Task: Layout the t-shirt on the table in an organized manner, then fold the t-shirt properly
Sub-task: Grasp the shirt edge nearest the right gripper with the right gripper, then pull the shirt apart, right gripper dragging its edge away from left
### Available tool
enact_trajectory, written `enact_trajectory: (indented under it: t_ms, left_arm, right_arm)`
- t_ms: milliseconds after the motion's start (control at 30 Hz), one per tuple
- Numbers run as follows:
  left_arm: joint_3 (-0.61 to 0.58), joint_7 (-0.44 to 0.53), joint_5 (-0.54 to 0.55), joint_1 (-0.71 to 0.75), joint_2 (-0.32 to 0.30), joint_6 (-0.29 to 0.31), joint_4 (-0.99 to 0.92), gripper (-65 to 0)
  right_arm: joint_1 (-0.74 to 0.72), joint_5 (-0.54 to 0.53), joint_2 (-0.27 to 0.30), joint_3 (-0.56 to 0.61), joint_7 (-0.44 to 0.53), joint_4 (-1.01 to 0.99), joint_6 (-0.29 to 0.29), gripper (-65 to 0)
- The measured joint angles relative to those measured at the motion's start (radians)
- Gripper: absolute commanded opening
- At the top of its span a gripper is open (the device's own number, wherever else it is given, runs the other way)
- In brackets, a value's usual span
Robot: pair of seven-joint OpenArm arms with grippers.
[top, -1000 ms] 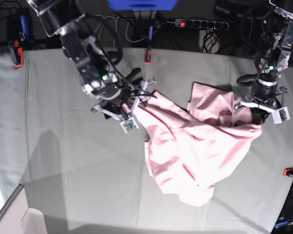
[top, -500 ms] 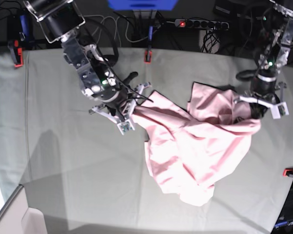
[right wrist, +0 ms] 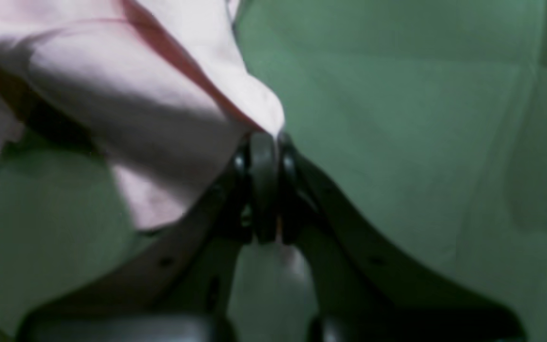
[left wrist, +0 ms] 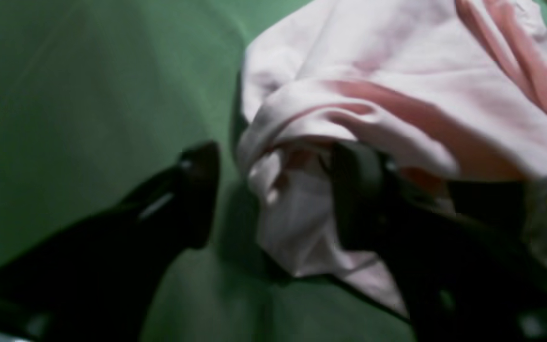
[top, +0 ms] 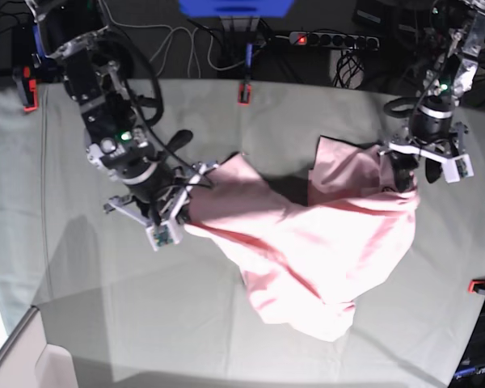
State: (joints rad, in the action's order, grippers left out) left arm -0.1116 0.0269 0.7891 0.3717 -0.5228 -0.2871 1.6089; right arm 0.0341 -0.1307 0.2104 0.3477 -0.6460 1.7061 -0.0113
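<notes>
The pale pink t-shirt (top: 307, 242) lies crumpled and stretched between both arms on the grey-green table (top: 105, 307); no print shows. My right gripper (top: 182, 212), on the left of the base view, is shut on the shirt's left edge. In the right wrist view its pads (right wrist: 264, 142) pinch a corner of the cloth (right wrist: 112, 80) over the table (right wrist: 397, 95). My left gripper (top: 404, 174) is at the shirt's right end. In the left wrist view its jaws (left wrist: 273, 166) stand apart, and the cloth (left wrist: 373, 57) drapes over the right finger (left wrist: 359, 190) above the table (left wrist: 88, 85).
Red-orange clamps sit at the table's back edge (top: 244, 93), back left (top: 30, 93) and right edge (top: 481, 284). A power strip (top: 331, 39) and cables lie behind the table. A white box corner (top: 32, 364) is at the lower left.
My right gripper has moved left and toward the front, dragging the shirt's edge with it. My left gripper has moved toward the back edge. The shirt is stretched wider between them.
</notes>
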Motion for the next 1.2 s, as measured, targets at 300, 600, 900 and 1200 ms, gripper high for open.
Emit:
enact_trajectory:
  t_ms: [300, 600, 900, 1200]
  left_arm:
    - [0.038, 0.011, -0.008, 0.042, 0.034, -0.002, 0.152, -21.2]
    - [-0.006, 0.006, -0.011, -0.009, 0.118, 0.001, 0.102, -21.2]
    - [-0.299, 0.007, -0.009, -0.174, 0.133, -0.002, -0.077, -21.2]
    - [-0.387, 0.008, -0.011, -0.306, 0.194, -0.005, -0.236, -21.2]
  right_arm:
    - [-0.008, -0.006, 0.066, -0.289, 0.002, 0.106, 0.000, -65.0]
    - [-0.013, 0.002, 0.057, -0.791, 0.003, 0.147, -0.048, -65.0]
    - [-0.014, 0.011, 0.022, -1.011, -0.005, 0.050, -0.098, -65.0]
    - [-0.008, 0.010, 0.039, -1.012, -0.004, 0.029, -0.098, -65.0]
